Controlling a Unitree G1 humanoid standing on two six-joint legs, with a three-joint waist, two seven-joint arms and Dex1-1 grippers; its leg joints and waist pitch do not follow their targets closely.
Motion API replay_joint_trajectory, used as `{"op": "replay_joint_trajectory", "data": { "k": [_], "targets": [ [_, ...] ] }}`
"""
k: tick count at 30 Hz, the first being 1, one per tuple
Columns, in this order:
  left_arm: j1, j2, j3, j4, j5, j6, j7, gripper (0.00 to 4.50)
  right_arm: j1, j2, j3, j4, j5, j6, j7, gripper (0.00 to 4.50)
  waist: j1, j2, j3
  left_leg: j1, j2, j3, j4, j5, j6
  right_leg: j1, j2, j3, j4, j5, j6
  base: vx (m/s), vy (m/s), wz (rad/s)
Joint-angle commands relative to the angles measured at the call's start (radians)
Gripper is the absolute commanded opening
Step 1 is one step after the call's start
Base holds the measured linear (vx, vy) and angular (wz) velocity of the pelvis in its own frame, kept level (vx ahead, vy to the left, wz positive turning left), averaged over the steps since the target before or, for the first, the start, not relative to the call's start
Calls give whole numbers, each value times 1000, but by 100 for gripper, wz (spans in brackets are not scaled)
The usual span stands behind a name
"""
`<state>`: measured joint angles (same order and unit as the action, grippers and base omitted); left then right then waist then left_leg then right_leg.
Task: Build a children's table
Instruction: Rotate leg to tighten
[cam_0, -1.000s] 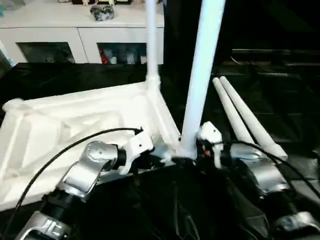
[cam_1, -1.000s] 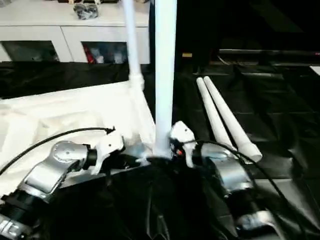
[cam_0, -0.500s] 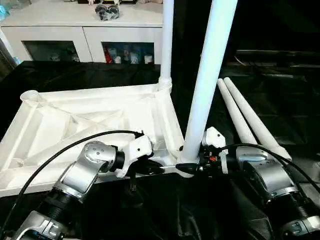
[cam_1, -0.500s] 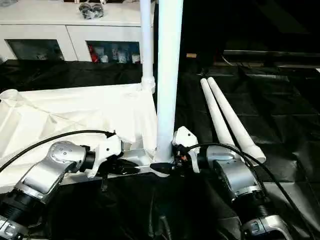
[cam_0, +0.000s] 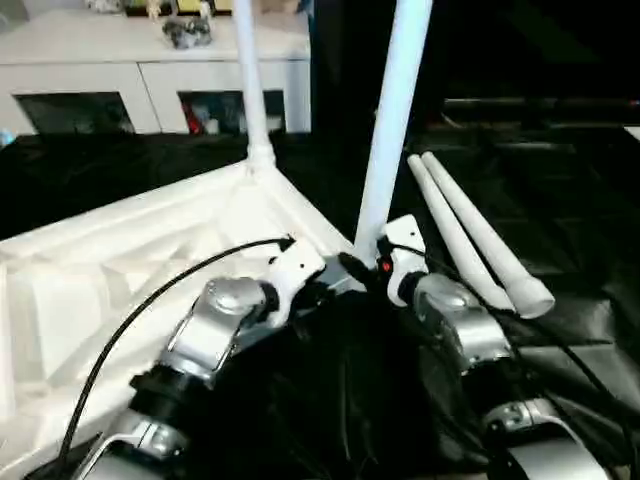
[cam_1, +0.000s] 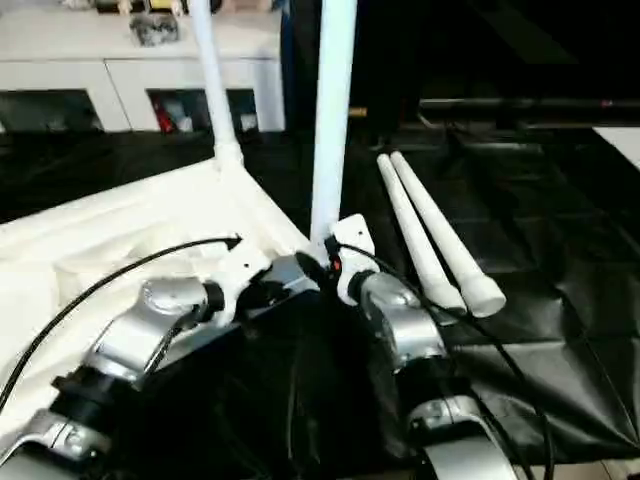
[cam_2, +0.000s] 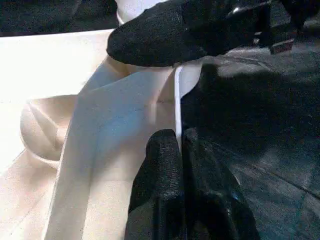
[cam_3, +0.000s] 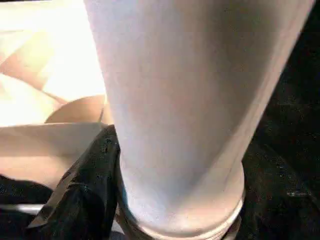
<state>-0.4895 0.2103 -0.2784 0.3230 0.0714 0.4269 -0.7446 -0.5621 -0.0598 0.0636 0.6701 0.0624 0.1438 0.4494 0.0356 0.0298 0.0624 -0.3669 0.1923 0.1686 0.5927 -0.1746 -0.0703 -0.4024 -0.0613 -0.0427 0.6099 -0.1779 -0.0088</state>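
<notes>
While a black crinkled sheet (cam_1: 540, 300) covers the whole work surface, the largest thing on it is the white plastic rectangular tabletop (cam_0: 120, 270), lying upside down with its ribbed underside facing up, on the robot's left half of the scene. Behind it, against the far wall, stands a white cabinet with glass doors (cam_0: 150, 90), with small objects on its top that cannot be made out.

Two long tapered white tube legs stand upright in corner sockets of the tabletop: the far upright leg (cam_0: 250, 80) rises from the far corner, and the near upright leg (cam_0: 390, 120) rises from the near corner, just in front of the robot's wrists. Two more loose white legs (cam_1: 425, 235) lie side by side, touching each other, on the black sheet to the right of the tabletop and apart from it.

Both silver forearms reach in toward the near corner. The right gripper (cam_3: 150, 200) has its black fingers (cam_3: 85, 190) spread around the base of the near upright leg, one finger pressed against the tube where it meets the socket. The left gripper (cam_2: 179, 165) is clenched on the thin edge wall of the tabletop right beside that same corner, its two fingertips (cam_2: 162, 150) pinching the white rim.
</notes>
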Motion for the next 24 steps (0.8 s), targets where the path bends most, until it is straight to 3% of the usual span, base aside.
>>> {"op": "replay_joint_trajectory", "data": {
  "k": [1,2,5,8,11,16,20,24],
  "targets": [
    [-48,-60,-16,-32,-36,-31,6,0,3,55,51,38,-10,11,26,270,3,1,-67,8,23,-11,-73,-312,4,37,-64,33,-94,-366,-176,0,0,0],
    [-48,-68,-29,-41,-36,-38,-12,0,0,65,27,25,25,-12,85,340,3,3,-67,8,23,-10,-72,-315,6,38,-65,34,-94,-361,-178,0,0,0],
    [-38,-53,-37,-56,-40,-45,-36,0,11,45,33,-4,42,-10,150,347,6,0,-69,4,24,-9,-71,-286,21,43,-65,35,-88,-311,-196,0,0,0],
    [-15,-21,-39,-80,-51,-58,-83,0,30,-7,75,-39,21,-29,227,385,11,1,-70,4,25,-8,-70,-267,29,46,-66,34,-86,-295,-204,0,0,0],
    [-5,-7,-41,-91,-59,-63,-105,0,38,-27,88,-54,23,-36,262,385,13,2,-72,1,26,-8,-69,-249,33,48,-67,34,-83,-267,-209,0,0,0],
    [27,59,-46,-124,-83,-83,-201,0,86,-137,141,-157,53,-41,495,385,21,1,-71,2,29,-6,-67,-237,53,50,-64,35,-78,-220,-226,0,0,0],
    [30,83,-43,-124,-94,-85,-247,0,111,-196,164,-208,66,-24,617,385,28,3,-66,12,30,-3,-69,-278,44,43,-65,37,-88,-298,-215,0,0,0],
    [38,118,-51,-140,-119,-107,-328,0,137,-256,184,-268,90,4,710,385,32,6,-66,9,30,-6,-72,-285,44,45,-64,36,-90,-319,-203,0,0,0]
  ]
}}
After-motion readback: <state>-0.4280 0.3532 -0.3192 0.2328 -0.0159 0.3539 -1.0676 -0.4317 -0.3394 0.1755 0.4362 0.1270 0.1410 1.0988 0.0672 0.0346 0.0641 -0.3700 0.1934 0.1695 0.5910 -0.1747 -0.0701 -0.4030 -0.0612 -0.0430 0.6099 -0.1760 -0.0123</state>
